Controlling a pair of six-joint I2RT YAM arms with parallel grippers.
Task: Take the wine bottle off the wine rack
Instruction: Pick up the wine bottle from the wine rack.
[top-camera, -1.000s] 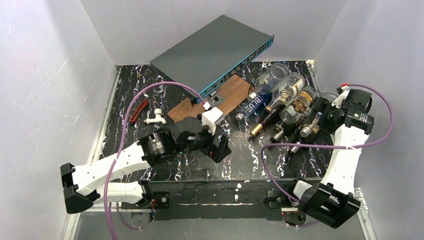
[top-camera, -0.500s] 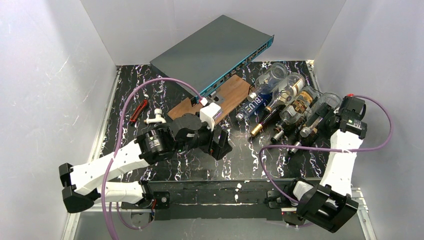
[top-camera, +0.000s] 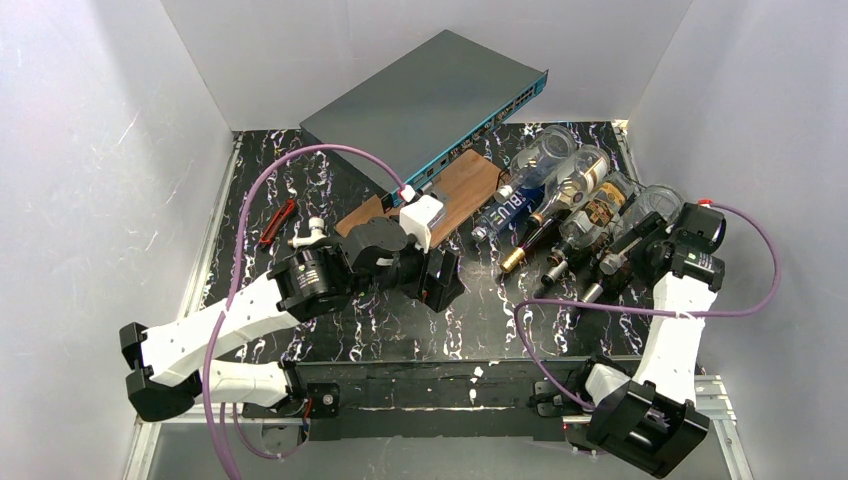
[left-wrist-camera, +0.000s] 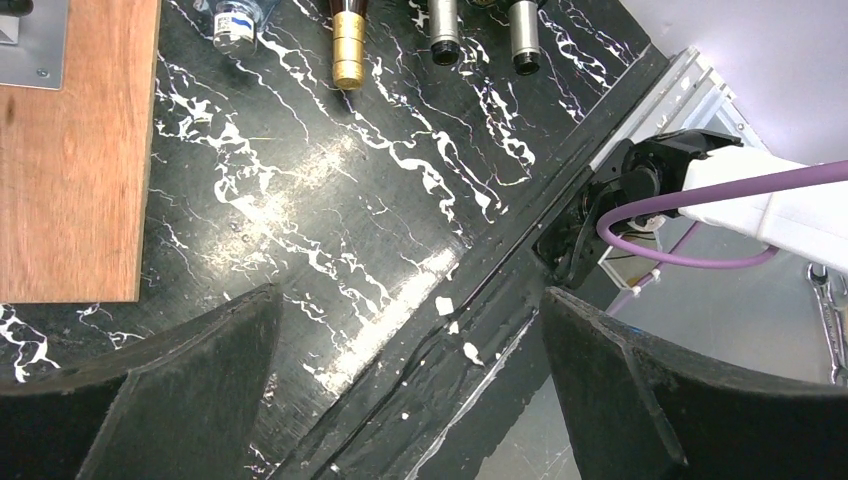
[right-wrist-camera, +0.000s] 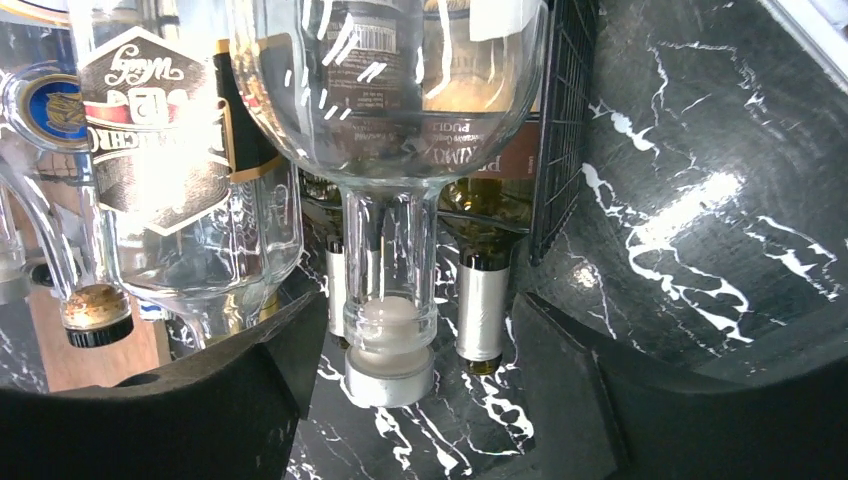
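Several bottles lie side by side on the black wire wine rack (right-wrist-camera: 565, 120), necks toward me. The wine bottle (right-wrist-camera: 388, 90) in front of my right wrist camera is clear glass with a silver-capped stopper (right-wrist-camera: 390, 372); from above it is the rightmost bottle (top-camera: 660, 203). My right gripper (right-wrist-camera: 410, 400) (top-camera: 622, 266) is open, one finger on each side of that neck, with gaps on both sides. A dark bottle with a silver foil neck (right-wrist-camera: 483, 310) lies lower right. My left gripper (left-wrist-camera: 408, 300) (top-camera: 443, 282) hangs wide open and empty over the table's near edge.
A grey network switch (top-camera: 430, 95) rests on a brown wooden board (top-camera: 455, 190) at the back centre. A red tool (top-camera: 277, 222) and a white fitting (top-camera: 312, 235) lie at the left. Other labelled bottles (right-wrist-camera: 170, 150) crowd the left of the clear one. White walls enclose the table.
My right gripper has come forward and down onto the clear bottle's neck, and its jaws have narrowed. The left arm has drifted slightly toward the board, still open.
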